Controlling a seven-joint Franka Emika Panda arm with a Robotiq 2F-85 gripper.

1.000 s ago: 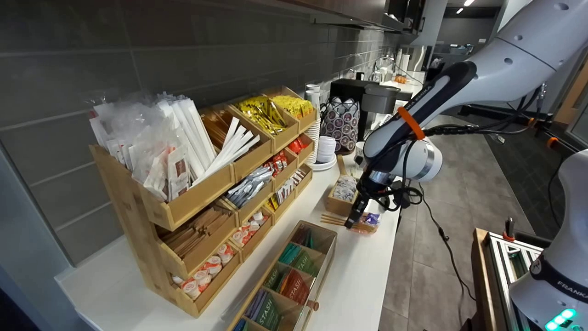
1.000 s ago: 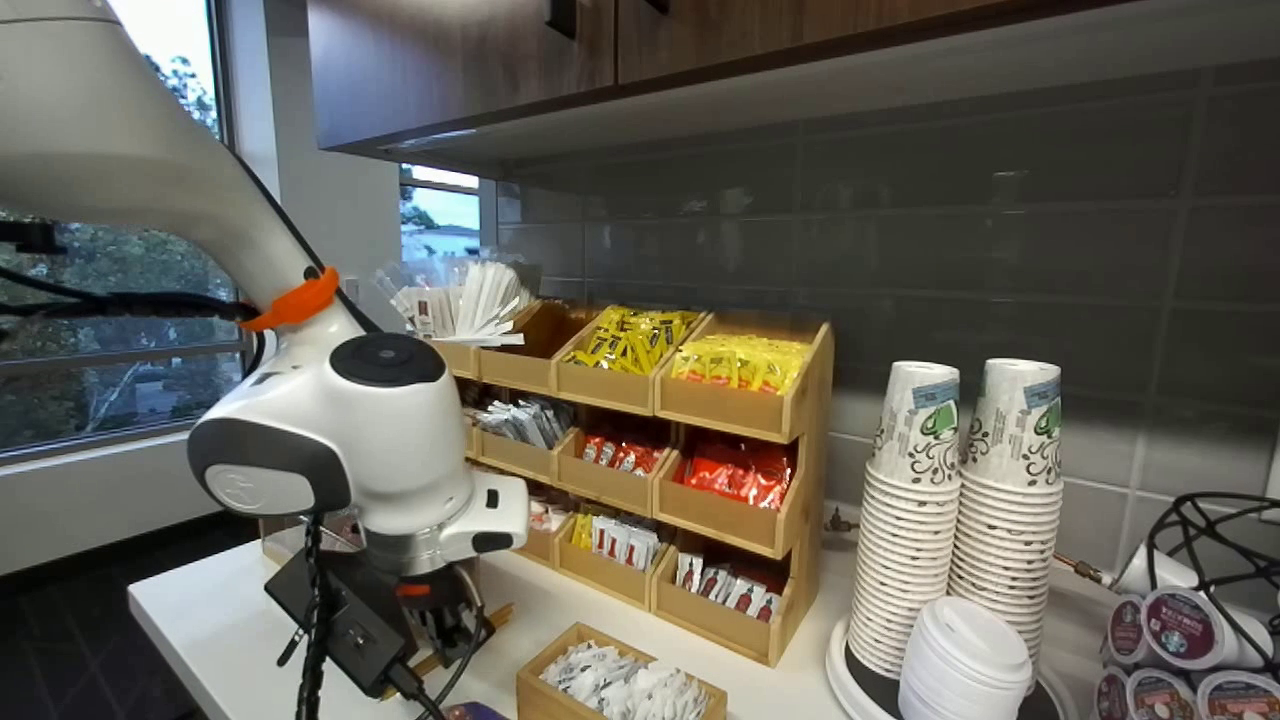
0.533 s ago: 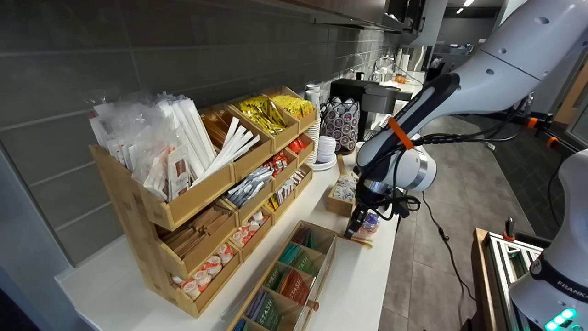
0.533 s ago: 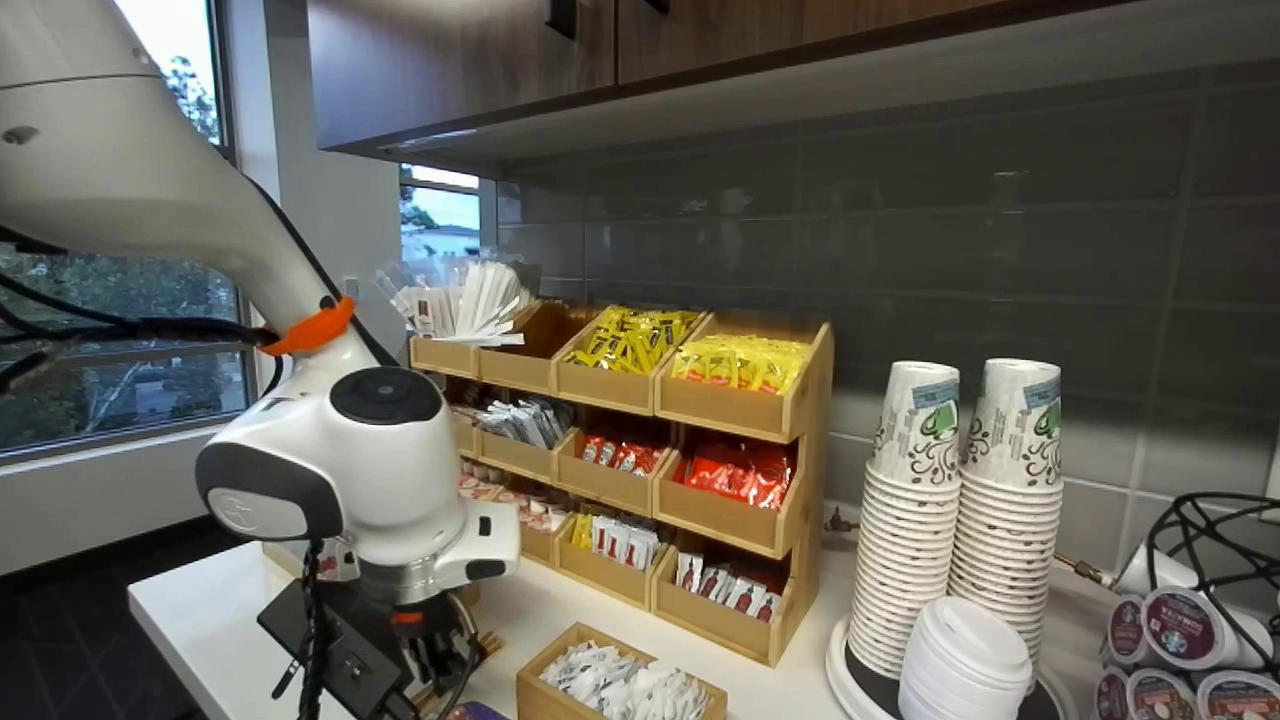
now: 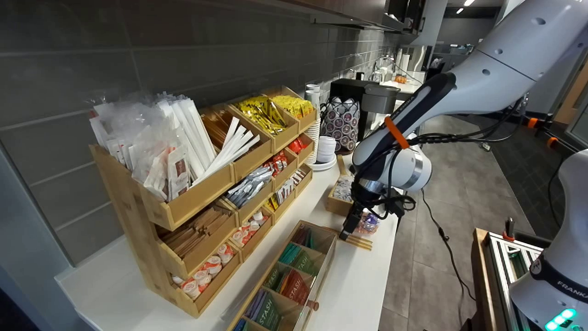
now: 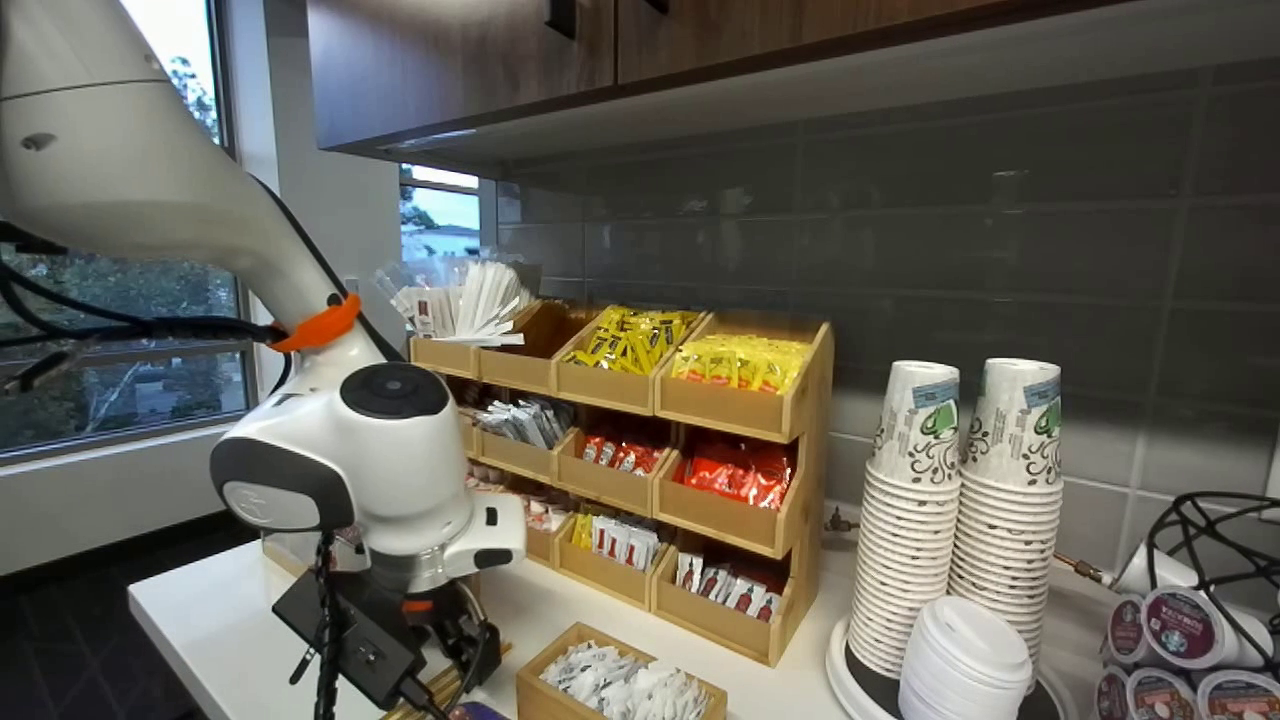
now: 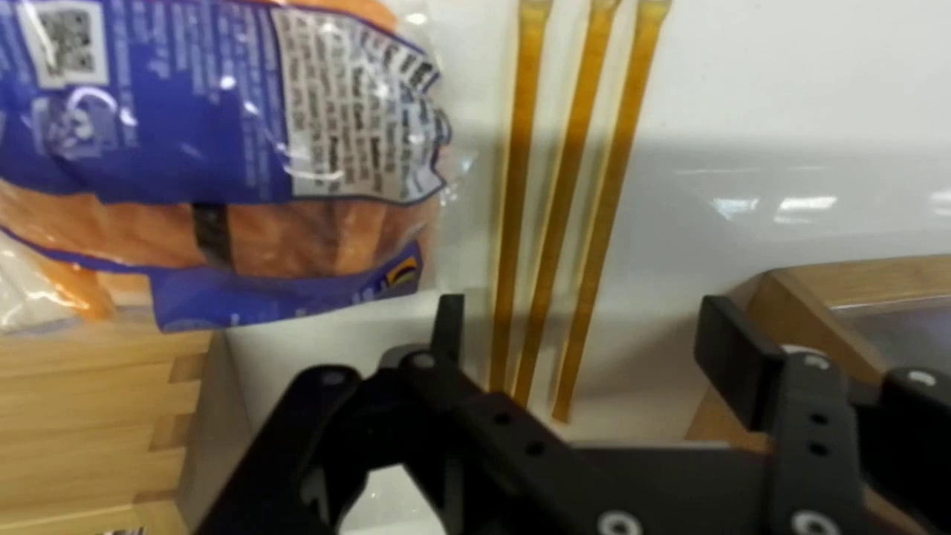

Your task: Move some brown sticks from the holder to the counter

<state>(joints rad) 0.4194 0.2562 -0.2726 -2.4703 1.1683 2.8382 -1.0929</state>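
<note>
Three thin brown sticks (image 7: 557, 215) lie side by side on the white counter (image 7: 780, 74) in the wrist view. In an exterior view the same sticks (image 5: 360, 242) rest flat past the end of the tea tray. My gripper (image 7: 587, 338) is spread wide just over them, and their near ends run between its fingers without touching either pad. The tiered wooden holder (image 5: 121, 207) stands against the wall and shows in both exterior views. More brown sticks sit in its top row, partly behind white wrapped ones. From the side, my gripper's body hides part of the laid sticks.
A blue-and-orange snack bag (image 7: 186, 134) lies close beside the sticks. The divided tea tray (image 5: 325, 266) borders my gripper on one side, a wooden box (image 5: 337, 207) of white packets on the other. Stacked paper cups (image 6: 905, 540) stand farther along.
My gripper has opened and let go of the sticks, which now lie on the counter. The arm has barely moved.
</note>
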